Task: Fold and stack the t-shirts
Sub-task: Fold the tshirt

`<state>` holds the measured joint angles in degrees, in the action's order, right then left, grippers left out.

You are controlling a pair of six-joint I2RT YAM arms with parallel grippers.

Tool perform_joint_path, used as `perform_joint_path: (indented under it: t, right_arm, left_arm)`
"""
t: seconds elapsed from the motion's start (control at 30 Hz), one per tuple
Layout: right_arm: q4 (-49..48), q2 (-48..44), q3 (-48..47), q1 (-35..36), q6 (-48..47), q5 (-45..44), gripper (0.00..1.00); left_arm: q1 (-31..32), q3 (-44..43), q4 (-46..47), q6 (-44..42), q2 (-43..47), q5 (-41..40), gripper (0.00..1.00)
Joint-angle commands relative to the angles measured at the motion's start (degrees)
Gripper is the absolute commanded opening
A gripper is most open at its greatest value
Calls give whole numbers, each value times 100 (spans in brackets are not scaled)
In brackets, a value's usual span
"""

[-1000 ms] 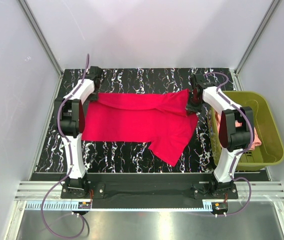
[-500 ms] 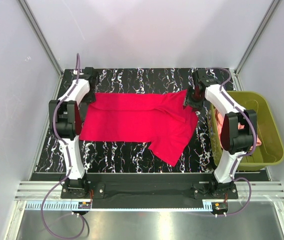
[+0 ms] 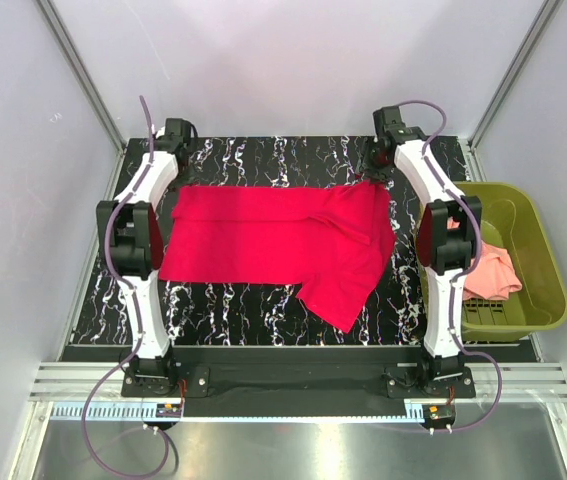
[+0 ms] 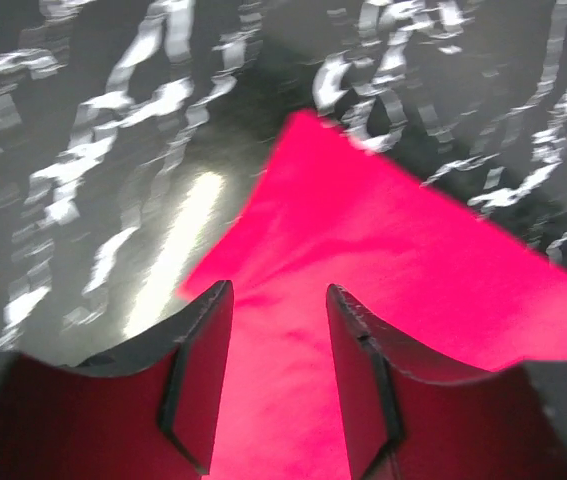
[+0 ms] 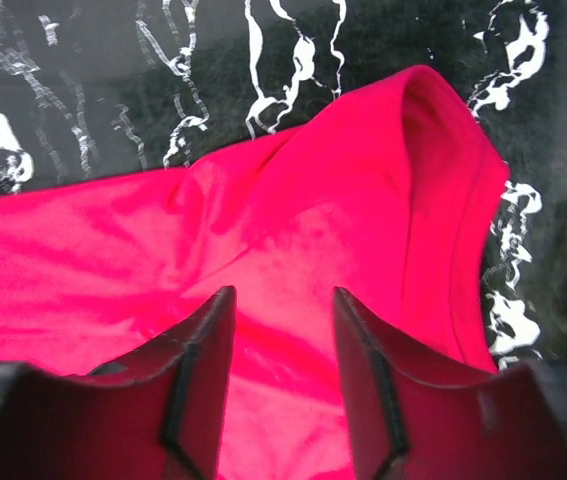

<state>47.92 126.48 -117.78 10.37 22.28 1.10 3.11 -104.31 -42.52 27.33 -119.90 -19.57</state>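
The crimson red t-shirt (image 3: 273,240) lies spread out on the black marbled table (image 3: 263,160), with one flap pointing toward the near edge. My left gripper (image 3: 173,142) is open above the shirt's far left corner; the left wrist view shows its jaws (image 4: 278,300) apart over the red cloth (image 4: 413,260), holding nothing. My right gripper (image 3: 381,155) is open above the far right corner; the right wrist view shows its jaws (image 5: 283,300) apart over rumpled red cloth (image 5: 363,180). The salmon-pink t-shirt (image 3: 488,270) lies crumpled in the basket.
The olive-green plastic basket (image 3: 538,230) stands at the table's right edge beside the right arm. Grey walls with metal frame posts close in the back and sides. Bare table shows in a strip along the far edge and in front of the shirt.
Both grippers have drawn back from the red shirt's far corners toward the far edge of the table and risen. The shirt has stayed in place.
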Motion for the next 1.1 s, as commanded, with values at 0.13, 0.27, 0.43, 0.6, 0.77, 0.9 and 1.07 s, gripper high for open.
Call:
perform_joint_path:
  t: [0.13, 0.27, 0.43, 0.6, 0.77, 0.9, 1.07]
  right_arm:
    - [103, 588, -659, -88, 13, -75, 36]
    - [51, 930, -826, -202, 22, -223, 33]
    - [-169, 1326, -1036, -439, 4, -348, 31]
    - [129, 1959, -1809, -711, -66, -445, 30]
    - [209, 1856, -2030, -703, -93, -128, 36]
    - [16, 1424, -1714, -694, -40, 56, 46]
    - [155, 1564, -1967, -703, 13, 118, 54]
  left_arm:
    - [-197, -485, 218, 360, -709, 1236, 44]
    - [-303, -441, 165, 641, -947, 1605, 43]
    - [-531, -379, 201, 887, -1141, 1913, 43]
    - [-654, -362, 113, 976, -1325, 2072, 43]
    - [-681, -274, 156, 879, -1265, 2063, 44]
    - [-681, -20, 464, 888, -992, 2256, 48]
    - [-681, -28, 692, 958, -825, 2379, 50]
